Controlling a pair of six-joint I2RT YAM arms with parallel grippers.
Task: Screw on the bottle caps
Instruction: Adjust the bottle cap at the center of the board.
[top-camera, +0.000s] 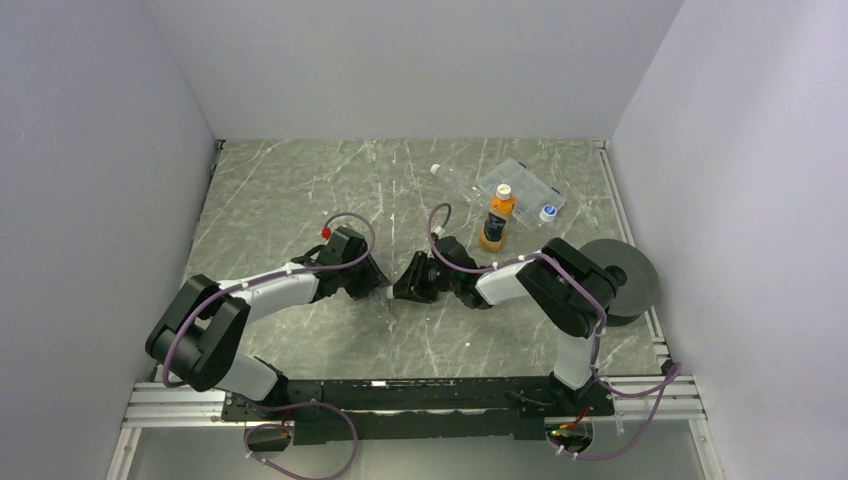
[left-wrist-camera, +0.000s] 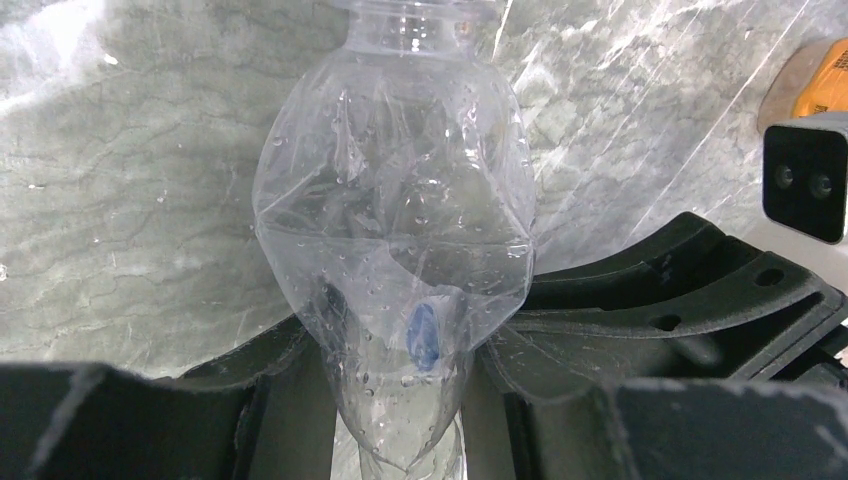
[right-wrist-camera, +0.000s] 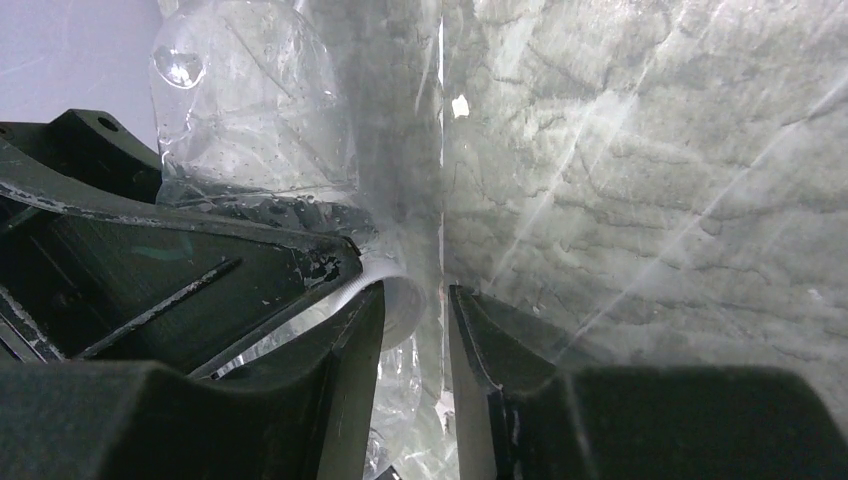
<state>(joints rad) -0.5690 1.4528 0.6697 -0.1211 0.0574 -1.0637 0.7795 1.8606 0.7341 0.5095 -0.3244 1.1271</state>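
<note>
Grey marbled table, white walls; left gripper clamps clear bottle, right gripper parted.

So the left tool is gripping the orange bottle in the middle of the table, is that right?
Not quite. The left tool is gripping a crumpled clear bottle in the middle of the table, as the left wrist view shows. The orange bottle stands apart, farther back beside the clear box, as the top view shows.
</note>
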